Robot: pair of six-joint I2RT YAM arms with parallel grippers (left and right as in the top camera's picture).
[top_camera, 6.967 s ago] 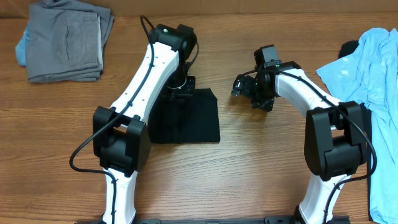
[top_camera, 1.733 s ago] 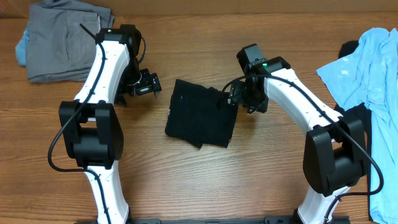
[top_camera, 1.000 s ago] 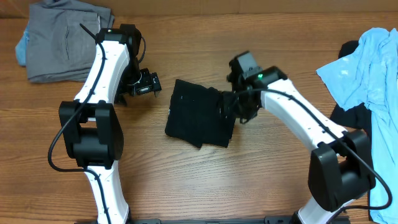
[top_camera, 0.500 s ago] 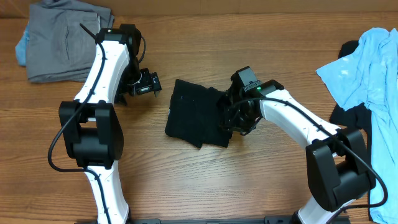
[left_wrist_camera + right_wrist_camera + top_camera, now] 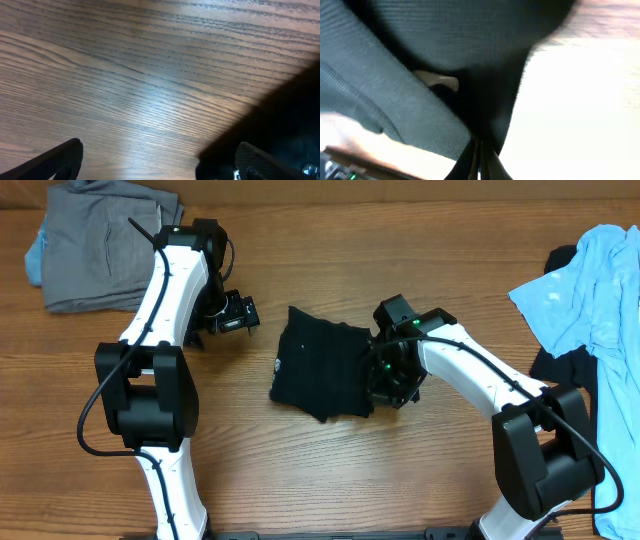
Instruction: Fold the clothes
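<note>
Start from the table (image 5: pixel 330 470). The shirt (image 5: pixel 320 370) lies near its middle as a folded black packet, between the two arms. Its longer side runs roughly away from the robot's base, a little skewed. The white logo (image 5: pixel 277 363) sits at its left edge.

The right arm is the nearer one. The right gripper (image 5: pixel 383 377) sits on the packet's right edge, so the cloth extends leftward from the jaws. The left gripper (image 5: pixel 232 317) hangs near the packet's far left corner, apart from it, over bare wood.

Right jaws: closed on the shirt's right edge. The right wrist view shows them met, with black cloth pinched between them.

Left jaws: spread wide, with nothing between them and no contact with the cloth.

Treat the next move as a short rightward tug, then a release. The held edge probably has to travel slightly right, away from the logo side, and be let go. Expect the loose layers to shift, since only one edge is held.
</note>
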